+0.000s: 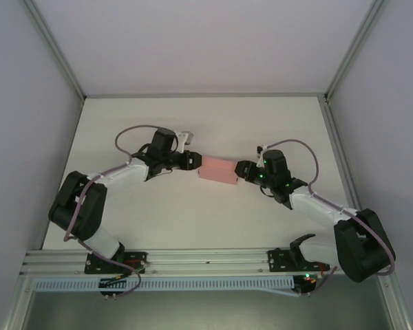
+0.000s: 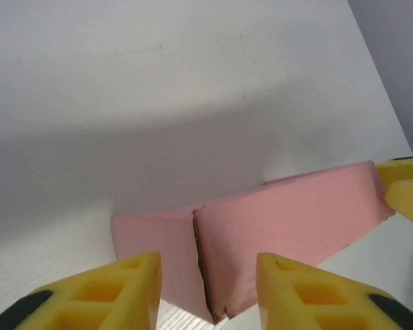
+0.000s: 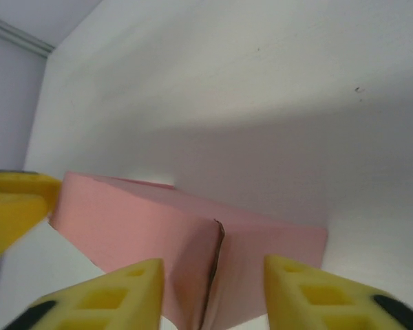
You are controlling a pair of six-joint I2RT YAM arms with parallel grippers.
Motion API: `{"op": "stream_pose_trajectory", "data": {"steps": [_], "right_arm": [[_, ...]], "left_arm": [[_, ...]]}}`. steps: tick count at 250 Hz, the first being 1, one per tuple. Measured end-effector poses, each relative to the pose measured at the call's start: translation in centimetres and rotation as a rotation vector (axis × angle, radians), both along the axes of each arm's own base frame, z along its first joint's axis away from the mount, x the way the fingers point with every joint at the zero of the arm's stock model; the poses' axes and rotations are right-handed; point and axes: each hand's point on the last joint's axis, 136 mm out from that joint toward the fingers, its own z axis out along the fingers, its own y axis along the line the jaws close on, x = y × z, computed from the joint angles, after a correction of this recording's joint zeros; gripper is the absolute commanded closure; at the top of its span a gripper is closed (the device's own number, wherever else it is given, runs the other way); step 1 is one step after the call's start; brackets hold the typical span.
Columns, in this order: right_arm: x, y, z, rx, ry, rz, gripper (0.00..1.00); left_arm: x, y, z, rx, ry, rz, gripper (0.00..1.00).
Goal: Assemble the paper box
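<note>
Overhead, we see a bay closed in by pale grey walls [image 1: 27, 103] with aluminium frame posts [image 1: 54, 49] running up the corners, and between them a plain white tabletop [image 1: 206, 124] marked by a few small dark specks. An aluminium rail [image 1: 206, 258] crosses its near edge and carries both bases. The left arm [image 1: 117, 175] and the right arm [image 1: 316, 205], white with black joints and looped purple cables, reach inward toward each other near the middle of the tabletop. Between them lies the paper box [image 1: 218, 170], pink, folded into a small flat rectangle and resting on the surface. The left gripper [image 1: 193, 161] meets its left end and the right gripper [image 1: 241, 169] its right end. On the left wrist camera, the left gripper [image 2: 206, 275] has its yellow fingers spread, straddling a slightly gaping seam in the box's [image 2: 282, 220] end. On the right wrist camera, the right gripper [image 3: 213, 275] is spread likewise at the seam in the opposite end of the box [image 3: 138, 213].
</note>
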Motion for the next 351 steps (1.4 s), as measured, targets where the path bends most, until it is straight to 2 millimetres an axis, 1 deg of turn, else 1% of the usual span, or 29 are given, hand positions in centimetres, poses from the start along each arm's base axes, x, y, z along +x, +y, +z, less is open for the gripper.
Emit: {"op": "stream_pose_trajectory", "data": {"steps": [5,11,25,30,37,41,43,69,94,125,145,163,172,184,199,213,238,256,277,297,302,315,330,342,351], "right_arm": [[0.1,-0.1,0.1,-0.003,0.005,-0.006,0.41],[0.2,-0.1,0.4,-0.011,0.001,-0.006,0.38],[0.6,0.0,1.2,-0.027,-0.010,0.001,0.30],[0.8,0.1,1.6,-0.026,-0.010,-0.002,0.24],[1.2,0.2,2.3,-0.030,-0.023,0.000,0.08],[1.3,0.3,2.6,-0.033,-0.031,0.005,0.01],[1.4,0.3,2.8,-0.035,-0.036,0.007,0.00],[2.4,0.7,5.3,-0.049,-0.100,0.028,0.00],[2.6,1.5,7.3,-0.094,-0.186,0.120,0.00],[2.1,3.4,9.2,-0.212,-0.298,0.324,0.00],[1.6,4.8,9.6,-0.303,-0.348,0.442,0.00],[1.0,6.4,9.1,-0.393,-0.380,0.556,0.00],[0.6,7.1,8.3,-0.445,-0.385,0.617,0.00],[0.1,7.9,7.0,-0.513,-0.383,0.694,0.00],[-0.3,8.5,5.0,-0.599,-0.367,0.777,0.00],[-0.5,8.9,3.2,-0.669,-0.342,0.848,0.00],[-0.1,8.8,0.5,-0.776,-0.288,0.938,0.00],[0.4,8.6,-1.0,-0.849,-0.265,0.977,0.00],[0.8,8.1,-2.2,-0.917,-0.250,1.011,0.00],[1.1,7.9,-2.8,-0.964,-0.245,1.038,0.07],[1.2,7.9,-3.0,-0.974,-0.245,1.043,0.10],[1.6,7.8,-3.2,-1.004,-0.251,1.057,0.23],[2.0,7.7,-3.5,-1.034,-0.250,1.061,0.33],[2.3,7.6,-3.6,-1.055,-0.249,1.067,0.38],[2.5,7.6,-3.8,-1.068,-0.246,1.070,0.44]], "left_arm": [[0.2,0.0,0.3,0.004,-0.009,-0.002,0.51],[0.4,-0.1,0.6,0.006,-0.017,-0.002,0.48],[0.8,-0.2,1.5,0.008,-0.031,-0.001,0.36],[1.0,-0.3,1.8,0.012,-0.044,-0.006,0.29],[1.2,-0.4,2.3,0.014,-0.058,-0.007,0.17],[1.3,-0.4,2.6,0.012,-0.059,-0.004,0.03],[1.4,-0.4,2.7,0.012,-0.062,-0.003,0.01],[2.3,-0.3,4.6,0.026,-0.102,0.014,0.00],[3.0,0.9,6.3,0.074,-0.150,0.073,0.00],[3.2,4.0,9.0,0.136,-0.215,0.190,0.00],[3.3,7.0,10.8,0.181,-0.256,0.290,0.00],[3.2,9.8,12.1,0.232,-0.288,0.386,0.00],[3.0,11.2,12.5,0.256,-0.299,0.432,0.00],[2.6,12.9,12.5,0.291,-0.303,0.485,0.00],[1.9,14.8,11.8,0.335,-0.294,0.535,0.00],[1.2,16.4,10.5,0.380,-0.268,0.570,0.00],[0.1,18.2,8.0,0.448,-0.214,0.605,0.00],[-0.4,18.9,6.7,0.486,-0.183,0.612,0.00],[-0.7,19.2,6.3,0.504,-0.170,0.613,0.00],[-0.7,19.2,6.2,0.505,-0.170,0.614,0.00],[-0.7,19.2,6.2,0.506,-0.170,0.613,0.00],[-0.7,19.3,6.2,0.507,-0.170,0.614,0.00],[-0.7,19.3,6.2,0.508,-0.170,0.616,0.00],[-0.7,19.3,6.2,0.508,-0.170,0.616,0.00],[-0.7,19.3,6.2,0.509,-0.171,0.617,0.00]]}}
